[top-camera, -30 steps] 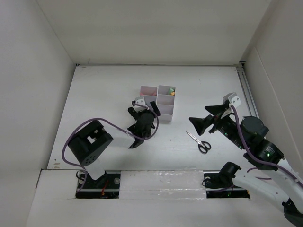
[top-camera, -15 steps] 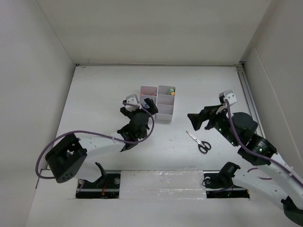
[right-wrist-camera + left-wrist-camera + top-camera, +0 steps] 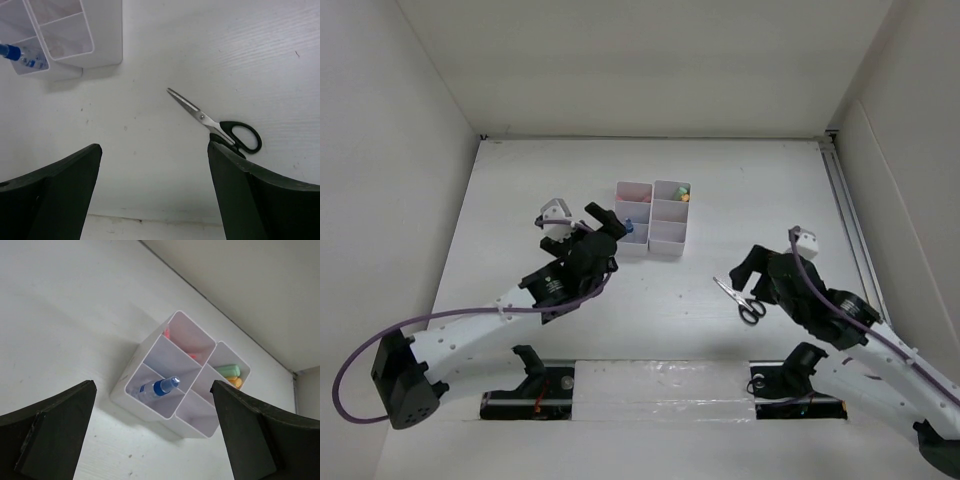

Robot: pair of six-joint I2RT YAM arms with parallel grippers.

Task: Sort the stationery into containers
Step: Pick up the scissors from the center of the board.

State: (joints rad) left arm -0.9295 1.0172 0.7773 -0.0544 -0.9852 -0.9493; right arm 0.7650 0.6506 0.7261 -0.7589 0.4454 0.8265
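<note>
The white organizer (image 3: 669,251) stands mid-table. In the left wrist view its near wall (image 3: 126,381) faces me; a clear blue-capped bottle (image 3: 158,387) leans in the near left compartment, a pink pen (image 3: 167,332) is in the far left one, and a green marker (image 3: 228,370) with orange pieces is in the far right one. My left gripper (image 3: 596,224) is open and empty, just left of the organizer (image 3: 152,405). Black-handled scissors (image 3: 736,298) lie closed on the table. My right gripper (image 3: 756,272) is open above them; the scissors (image 3: 216,125) lie by my right finger (image 3: 250,190).
White walls close in the table on the left, back and right. A rail runs along the right edge (image 3: 842,195). The organizer's corner (image 3: 107,50) shows at the top left of the right wrist view.
My left gripper has drawn back to the left, off the organizer, and the arm has stretched out. My right gripper has come down and forward over the scissors.
</note>
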